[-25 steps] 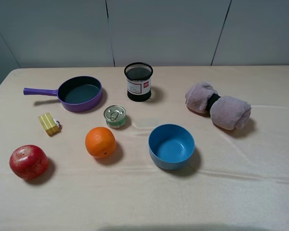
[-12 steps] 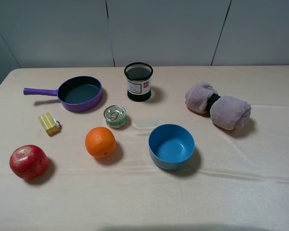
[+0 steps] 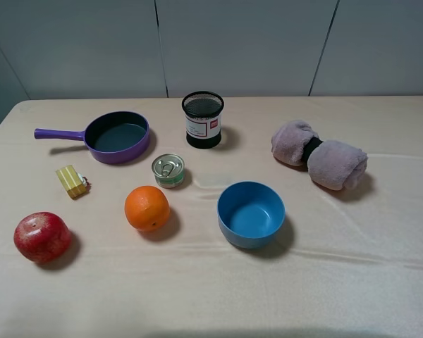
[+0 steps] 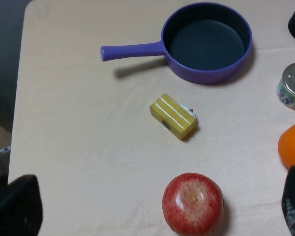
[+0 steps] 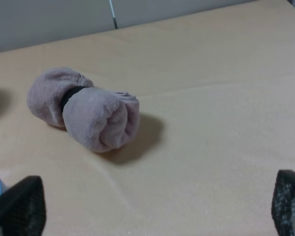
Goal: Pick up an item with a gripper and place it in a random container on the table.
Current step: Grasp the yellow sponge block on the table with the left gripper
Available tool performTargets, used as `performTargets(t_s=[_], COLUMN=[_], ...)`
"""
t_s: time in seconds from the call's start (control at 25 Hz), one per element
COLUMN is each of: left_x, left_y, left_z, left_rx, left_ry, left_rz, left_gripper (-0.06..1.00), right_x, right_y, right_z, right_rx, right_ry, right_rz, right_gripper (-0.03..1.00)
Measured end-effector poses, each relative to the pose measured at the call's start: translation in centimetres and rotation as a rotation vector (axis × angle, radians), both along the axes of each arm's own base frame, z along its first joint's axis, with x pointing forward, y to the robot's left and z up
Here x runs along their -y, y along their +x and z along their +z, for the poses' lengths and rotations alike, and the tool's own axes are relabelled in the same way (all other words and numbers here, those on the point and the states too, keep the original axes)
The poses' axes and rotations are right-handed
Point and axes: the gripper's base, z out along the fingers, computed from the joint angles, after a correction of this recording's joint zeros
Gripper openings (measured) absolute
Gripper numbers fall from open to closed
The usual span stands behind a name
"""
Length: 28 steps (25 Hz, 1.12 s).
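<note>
- Exterior high view: no arm in frame, so nothing's been picked yet. Yellow block lies flat on the bench at mid-left, below the purple pan handle and above the red fruit. It touches neither.
- Blue bowl sits just right of centre, mouth up and empty, so it's an easy drop target. Orange and tin can sit between bowl and block.
- Left wrist view: left end effector is spread wide and pinching nothing. Only the dark fingers show, at the frame corners. Block is in plain sight but well clear of them. Arm is high and moving, prob. for an overview before going down.
- Right wrist view: right end effector is likewise spread and empty, facing the pink towel roll. A sliver of bowl shows at the frame edge.
- My call: left arm is the natural picker, since the block's on its side of the bench.
- Block lies skewed, so the wrist prob. needs a turn to close across the narrow sides.
- Watch-outs: the wrapper scrap could slip, and the red fruit's near the descent path.
- Carry to the bowl passes orange & can, so it needs a decent lift first.
</note>
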Motion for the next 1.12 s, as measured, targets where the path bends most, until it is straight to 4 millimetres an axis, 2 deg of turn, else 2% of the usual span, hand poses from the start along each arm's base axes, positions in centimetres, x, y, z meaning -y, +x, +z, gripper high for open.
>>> performTargets(t_s=[0.24, 0.56, 0.8, 1.12], left_x=[0.2, 0.5, 0.7, 0.7], left_y=[4.9, 11.0, 13.4, 15.2], left_z=[0.6, -0.6, -2.3, -4.1], left_rx=[-0.138, -0.326, -0.410, -0.474], left_ry=[0.007, 0.020, 0.024, 0.027], left_rz=[0.000, -0.005, -0.006, -0.006], left_gripper=[0.99, 0.99, 0.99, 0.99], right_x=[0.0, 0.0, 0.0, 0.0], right_y=[0.0, 0.0, 0.0, 0.0], right_z=[0.0, 0.0, 0.0, 0.0], right_rx=[0.000, 0.000, 0.000, 0.000], right_ry=[0.000, 0.000, 0.000, 0.000], right_rz=[0.000, 0.000, 0.000, 0.000], right_gripper=[0.69, 0.69, 0.69, 0.69])
